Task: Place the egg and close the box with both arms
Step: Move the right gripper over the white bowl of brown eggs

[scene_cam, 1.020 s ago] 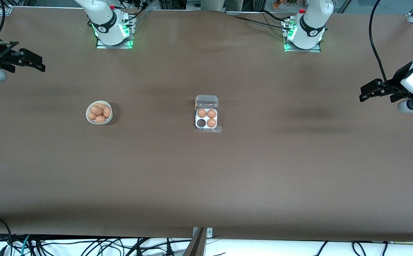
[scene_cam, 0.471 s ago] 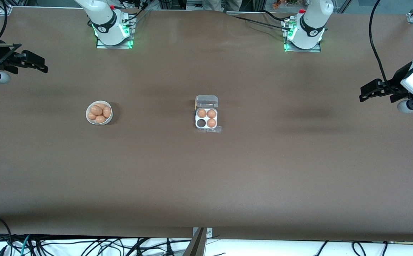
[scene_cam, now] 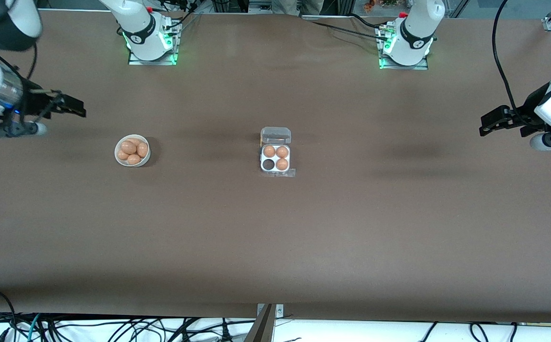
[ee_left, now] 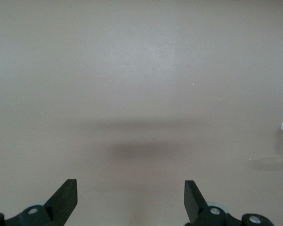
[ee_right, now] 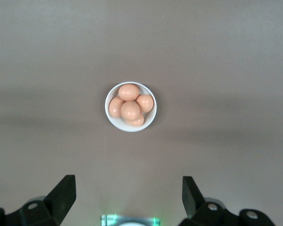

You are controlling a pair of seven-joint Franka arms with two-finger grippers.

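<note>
Over bare table, left gripper (scene_cam: 485, 124), and nearing the bowl, right gripper (scene_cam: 77, 107), fingers spread.

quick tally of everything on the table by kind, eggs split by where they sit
eggs in the bowl: 5
eggs in the box: 3
bowl: 1
box: 1
total: 10
Both grippers, left and right, hang open, the left over bare table, the right nearing the bowl.

Three brown eggs (scene_cam: 275, 155) are counted in one carton (scene_cam: 275, 162), five eggs (scene_cam: 133, 152) in one white bowl (scene_cam: 118, 158); two grippers are seen.
</note>
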